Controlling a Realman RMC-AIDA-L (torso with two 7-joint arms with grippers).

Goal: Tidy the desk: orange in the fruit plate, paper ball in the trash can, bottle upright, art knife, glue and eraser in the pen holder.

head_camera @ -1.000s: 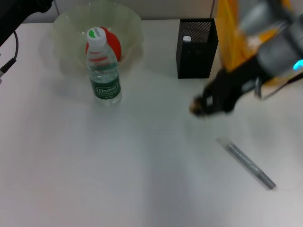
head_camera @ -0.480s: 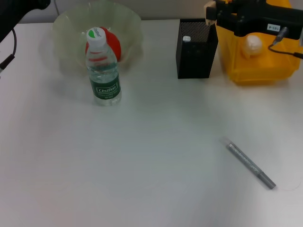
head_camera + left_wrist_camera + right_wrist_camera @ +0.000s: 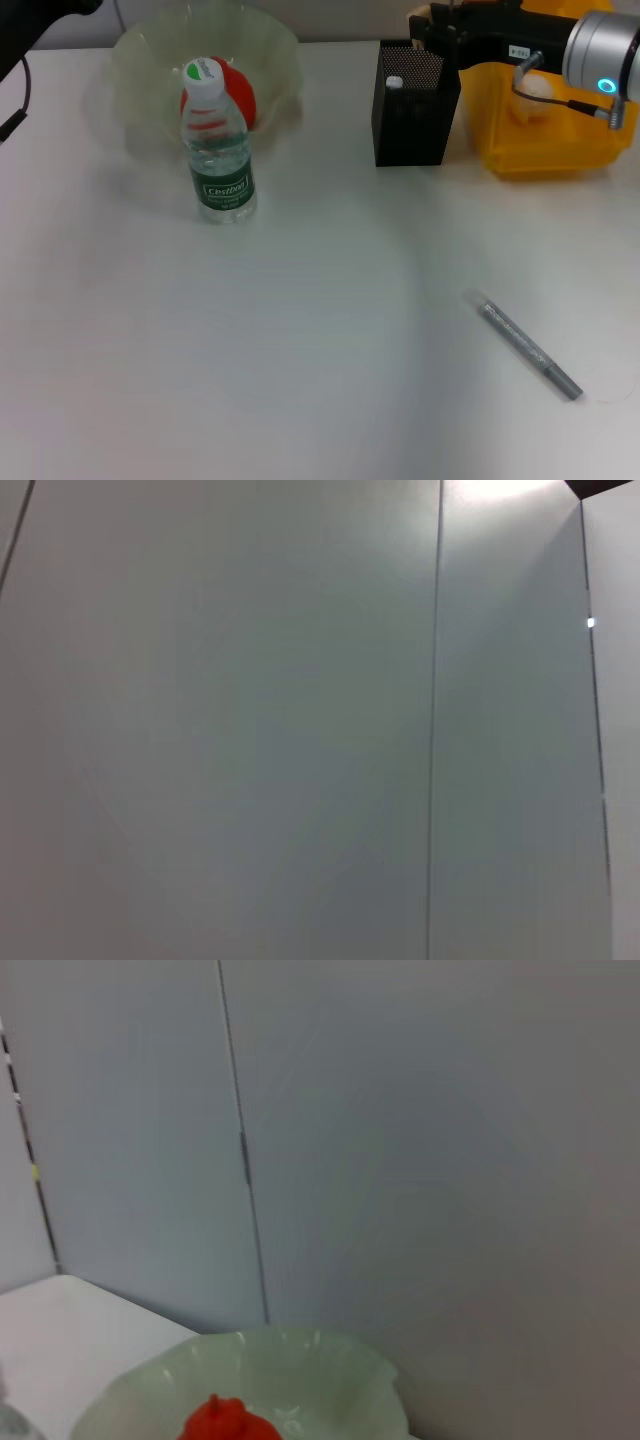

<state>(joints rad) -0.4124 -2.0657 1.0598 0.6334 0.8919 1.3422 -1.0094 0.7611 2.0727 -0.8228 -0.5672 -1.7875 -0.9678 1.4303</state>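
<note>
My right gripper (image 3: 432, 25) hangs over the far rim of the black mesh pen holder (image 3: 415, 110), next to the yellow trash can (image 3: 545, 140). The eraser is held in my right gripper. A white cap (image 3: 394, 83) pokes out of the pen holder. The paper ball (image 3: 540, 88) lies in the trash can. The bottle (image 3: 222, 150) stands upright in front of the fruit plate (image 3: 140, 60), and the orange (image 3: 238, 95) lies in the plate. The right wrist view shows the plate (image 3: 330, 1360) and the orange (image 3: 230, 1422). The grey art knife (image 3: 530, 350) lies on the table, front right.
My left arm (image 3: 30, 25) is parked at the far left corner. The left wrist view shows only a grey wall. The white table (image 3: 300, 330) stretches from the bottle to the front edge, with only the knife on it.
My right arm has swung up from the middle of the table, where it carried a tan block, to the back. It now sits above the pen holder, a little further left than half a second ago.
</note>
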